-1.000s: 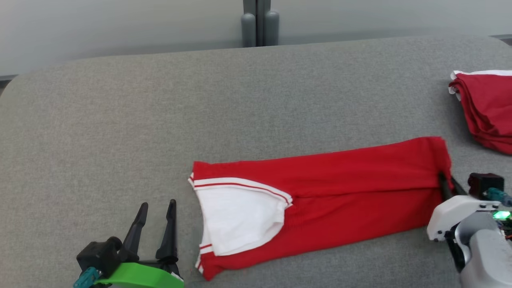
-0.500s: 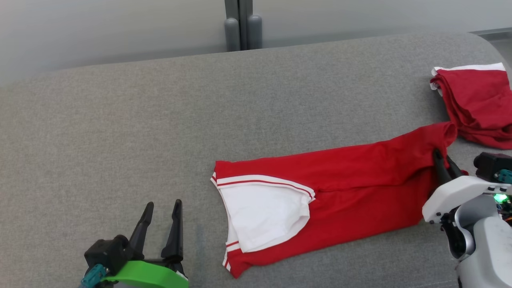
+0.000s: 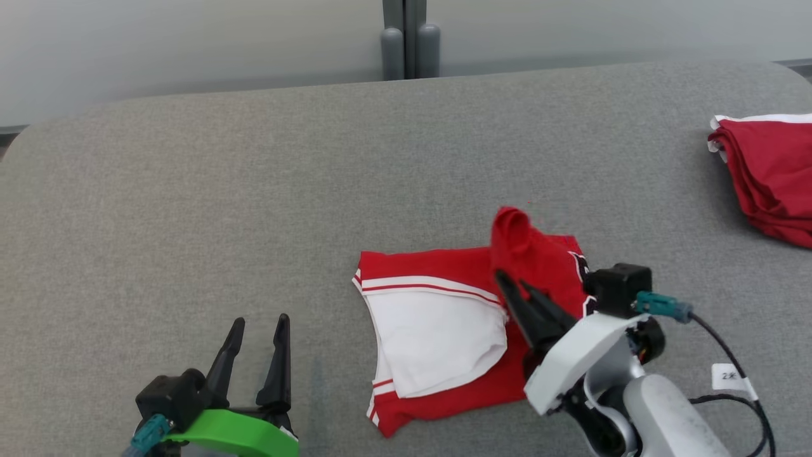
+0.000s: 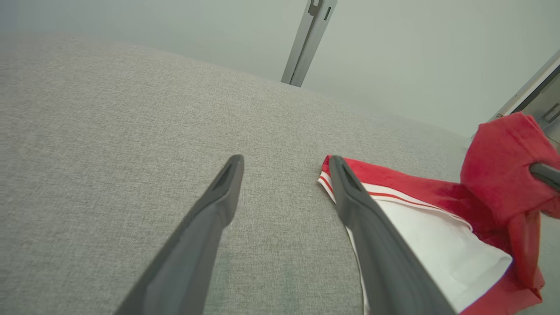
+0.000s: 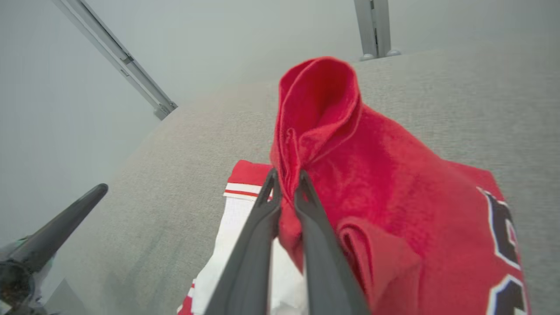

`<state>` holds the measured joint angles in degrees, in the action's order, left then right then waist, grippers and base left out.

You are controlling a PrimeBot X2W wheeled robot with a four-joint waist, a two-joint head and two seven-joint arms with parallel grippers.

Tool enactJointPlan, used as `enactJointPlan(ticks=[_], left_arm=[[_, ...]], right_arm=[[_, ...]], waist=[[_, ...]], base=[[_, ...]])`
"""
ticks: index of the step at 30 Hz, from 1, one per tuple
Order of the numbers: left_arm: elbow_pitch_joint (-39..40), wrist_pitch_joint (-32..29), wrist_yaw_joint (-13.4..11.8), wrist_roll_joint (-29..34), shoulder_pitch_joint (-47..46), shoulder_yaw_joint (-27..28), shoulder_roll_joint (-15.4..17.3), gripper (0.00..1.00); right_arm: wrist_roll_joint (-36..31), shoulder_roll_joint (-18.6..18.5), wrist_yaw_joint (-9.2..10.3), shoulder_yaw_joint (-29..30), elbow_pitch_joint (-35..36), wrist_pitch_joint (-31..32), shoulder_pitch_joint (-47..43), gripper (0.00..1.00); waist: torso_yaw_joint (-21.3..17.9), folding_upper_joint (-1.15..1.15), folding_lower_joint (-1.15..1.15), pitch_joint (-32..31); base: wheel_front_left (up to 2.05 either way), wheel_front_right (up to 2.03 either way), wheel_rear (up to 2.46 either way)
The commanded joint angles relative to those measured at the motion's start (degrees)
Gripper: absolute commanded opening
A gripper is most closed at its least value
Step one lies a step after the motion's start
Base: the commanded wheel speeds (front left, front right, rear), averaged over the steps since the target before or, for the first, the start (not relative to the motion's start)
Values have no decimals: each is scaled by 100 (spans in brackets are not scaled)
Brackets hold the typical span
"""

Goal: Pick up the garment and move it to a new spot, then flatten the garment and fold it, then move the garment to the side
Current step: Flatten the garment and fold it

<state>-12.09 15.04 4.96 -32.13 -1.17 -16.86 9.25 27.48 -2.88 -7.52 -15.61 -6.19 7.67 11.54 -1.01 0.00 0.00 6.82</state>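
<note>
A red garment with white trim and a white inner panel lies on the grey table. My right gripper is shut on its red hem, which it holds raised and doubled back over the left part; the pinched fold bulges above the fingertips of the right gripper. Dark lettering shows on the turned-over cloth. At the lower left, my left gripper stands open over bare table, left of the garment's collar end. In the left wrist view the left gripper has the garment just to its right.
A second folded red garment lies at the table's right edge. The grey padded table has a rounded far edge with a grey post behind it. A cable and a white tag trail from the right arm.
My right gripper has carried the garment's right end up and leftward over the rest, halving its length. The left gripper has stayed open in place. The head camera has shifted slightly.
</note>
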Motion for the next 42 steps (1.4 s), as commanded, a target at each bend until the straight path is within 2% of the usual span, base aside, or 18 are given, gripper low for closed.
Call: enactJointPlan(ticks=[1,5,9,16,17,18,19,20,21,29,32,35,42], left_arm=[[-13,16,21,18,-85,24,-19,100],[-32,16,50,40,-101,24,-40,100],[-47,16,65,51,-133,35,-58,100],[-89,16,105,62,-181,33,-99,100],[-109,16,110,70,-184,35,-110,100],[-121,16,112,74,-183,33,-118,100],[-131,16,117,77,-182,30,-124,100],[-143,16,125,81,-182,28,-130,100],[-157,16,132,85,-183,23,-133,100],[-224,16,159,122,-182,-61,-197,100],[-228,17,184,176,-176,-104,-219,100],[-232,17,193,199,-167,-126,-240,100],[-220,17,202,228,-143,-145,-259,100]], right_arm=[[222,-14,8,-217,33,-52,-42,0],[553,-13,8,-892,-120,-184,106,0],[781,-15,7,-1325,-445,-380,305,0],[1010,-12,7,-1583,-1321,-819,764,0],[1097,-12,7,-1678,-1574,-921,893,7],[1152,-12,7,-1760,-1692,-963,971,22],[1172,-8,6,-1871,-1786,-970,1042,25],[1228,-5,6,-1970,-1874,-1027,1120,69],[1293,-15,7,-2032,-1946,-1071,1181,100],[1832,-16,7,-2501,-2187,-1525,1585,100],[1546,-16,7,-2332,-2368,-1901,1800,100],[987,-15,7,-2032,-2503,-2106,1919,100],[-403,-13,7,-935,-2345,-2261,1688,100]], waist=[[62,0,0,6],[157,0,0,16],[247,0,0,34],[397,0,0,52],[424,0,0,48],[436,0,0,45],[445,0,0,43],[452,0,0,40],[456,0,0,34],[464,0,0,-55],[414,0,0,-130],[353,0,0,-181],[227,0,0,-263]], base=[[0,0,0],[0,0,0],[0,0,0],[0,0,0],[0,0,0],[0,0,0],[0,0,0],[0,0,0],[0,0,0],[0,0,0],[0,0,0],[0,0,0],[0,0,0]])
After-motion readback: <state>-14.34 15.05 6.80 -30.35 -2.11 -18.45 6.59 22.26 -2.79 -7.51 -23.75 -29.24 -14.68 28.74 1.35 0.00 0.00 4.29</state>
